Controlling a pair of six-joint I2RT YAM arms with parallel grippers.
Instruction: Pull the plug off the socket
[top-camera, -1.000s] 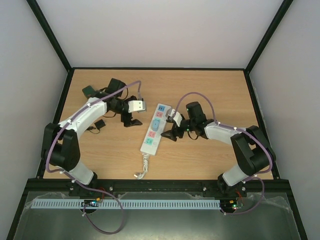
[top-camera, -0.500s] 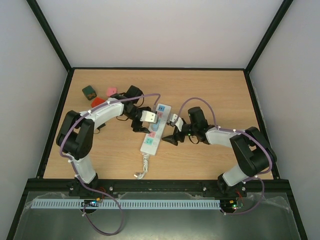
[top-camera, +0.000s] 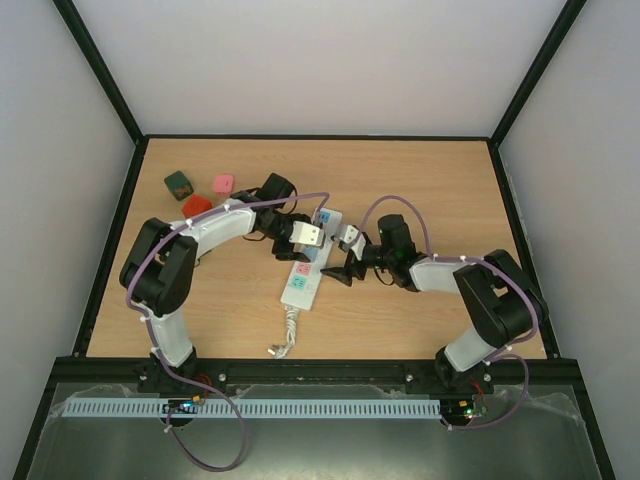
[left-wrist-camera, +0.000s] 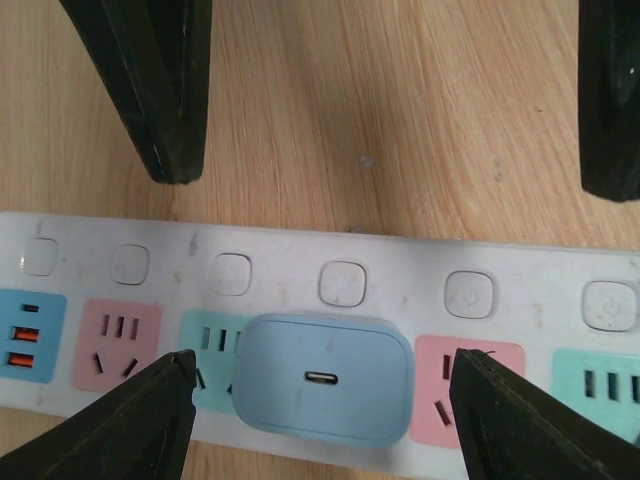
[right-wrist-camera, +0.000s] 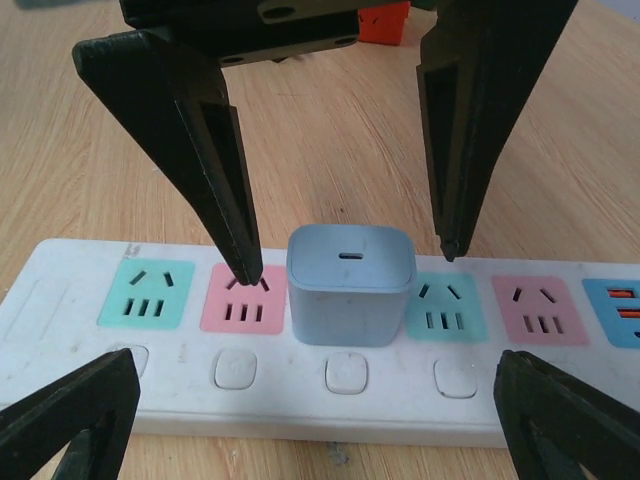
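Note:
The socket (left-wrist-camera: 400, 290) is a long white power strip with pastel outlet faces, lying on the wooden table (top-camera: 305, 285). A pale blue cube plug (left-wrist-camera: 325, 378) with a small slot on top sits in a middle outlet (right-wrist-camera: 350, 285). My left gripper (left-wrist-camera: 325, 415) is open and straddles the plug from above, with a gap at each fingertip (right-wrist-camera: 240, 250). My right gripper (right-wrist-camera: 320, 420) is wide open, low beside the strip's switch side; its fingers (left-wrist-camera: 170, 100) stand on the table side of the strip. In the top view the left gripper (top-camera: 308, 248) hides part of the plug.
The strip's coiled white cord (top-camera: 288, 330) trails toward the near edge. A dark green block (top-camera: 179, 183), a pink block (top-camera: 222, 183) and a red block (top-camera: 197, 205) lie at the back left. Black frame rails border the table.
My left arm has swung right from the blocks to over the strip, and its jaws have narrowed around the plug. The right gripper has edged closer to the strip.

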